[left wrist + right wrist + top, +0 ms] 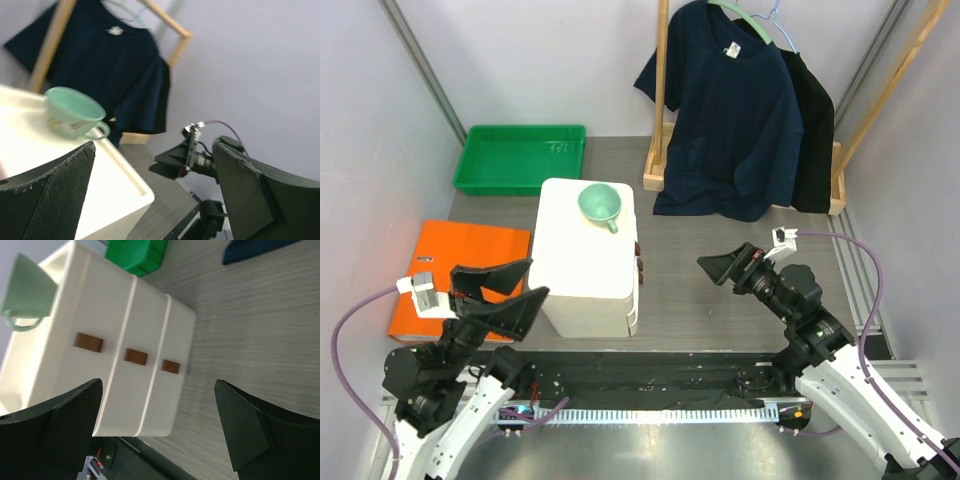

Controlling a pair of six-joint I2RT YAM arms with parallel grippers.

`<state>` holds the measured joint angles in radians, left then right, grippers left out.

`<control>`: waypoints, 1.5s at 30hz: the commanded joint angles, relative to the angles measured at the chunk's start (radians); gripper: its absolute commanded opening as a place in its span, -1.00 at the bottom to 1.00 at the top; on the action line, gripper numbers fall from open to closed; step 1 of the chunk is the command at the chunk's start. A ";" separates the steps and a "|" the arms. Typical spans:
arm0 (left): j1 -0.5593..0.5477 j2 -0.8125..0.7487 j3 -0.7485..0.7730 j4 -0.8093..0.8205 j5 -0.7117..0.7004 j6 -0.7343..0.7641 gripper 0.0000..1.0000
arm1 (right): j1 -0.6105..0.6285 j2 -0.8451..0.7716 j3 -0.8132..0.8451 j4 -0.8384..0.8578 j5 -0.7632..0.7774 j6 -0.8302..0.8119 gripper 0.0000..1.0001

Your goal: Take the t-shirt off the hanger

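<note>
A navy t-shirt (730, 110) hangs on a pale green hanger (752, 22) from the wooden rack (661, 90) at the back; it also shows in the left wrist view (110, 70). A black garment (814, 120) hangs behind it on the right. My left gripper (510, 285) is open and empty, high at the front left beside the white drawer unit (588, 255). My right gripper (718, 268) is open and empty, at the front right, well short of the shirt; it shows in the left wrist view (162, 165).
A mint green cup (600, 205) stands on the white drawer unit. A green tray (520, 158) sits at the back left and an orange folder (455, 270) at the left. Grey walls close in on both sides.
</note>
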<state>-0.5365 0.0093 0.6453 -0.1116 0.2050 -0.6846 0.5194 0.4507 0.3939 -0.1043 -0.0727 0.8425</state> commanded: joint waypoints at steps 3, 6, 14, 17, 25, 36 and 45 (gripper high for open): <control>0.001 0.032 0.190 -0.641 -0.504 -0.194 1.00 | -0.002 0.098 0.135 -0.228 0.183 -0.176 0.99; 0.001 0.054 0.240 -0.671 -0.416 -0.129 0.99 | -0.004 0.216 0.256 -0.276 0.264 -0.276 0.99; 0.003 0.040 0.220 -0.592 -0.280 -0.133 0.99 | -0.027 0.523 0.753 -0.374 0.588 -0.528 0.99; 0.003 0.070 0.249 -0.641 -0.288 -0.125 1.00 | -0.137 0.646 0.957 -0.373 0.610 -0.583 0.99; 0.003 0.172 0.257 -0.634 -0.227 -0.128 1.00 | -0.343 0.922 1.408 -0.365 0.400 -0.668 0.92; 0.003 0.231 0.254 -0.546 -0.101 -0.225 0.97 | -0.507 1.238 1.841 -0.356 -0.077 -0.588 0.82; 0.001 0.258 0.286 -0.551 -0.091 -0.236 0.96 | -0.507 1.390 1.971 -0.330 -0.301 -0.548 0.72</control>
<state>-0.5362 0.2691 0.9009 -0.6998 0.0845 -0.9104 0.0097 1.8069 2.2910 -0.4747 -0.2043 0.2684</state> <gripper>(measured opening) 0.983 0.878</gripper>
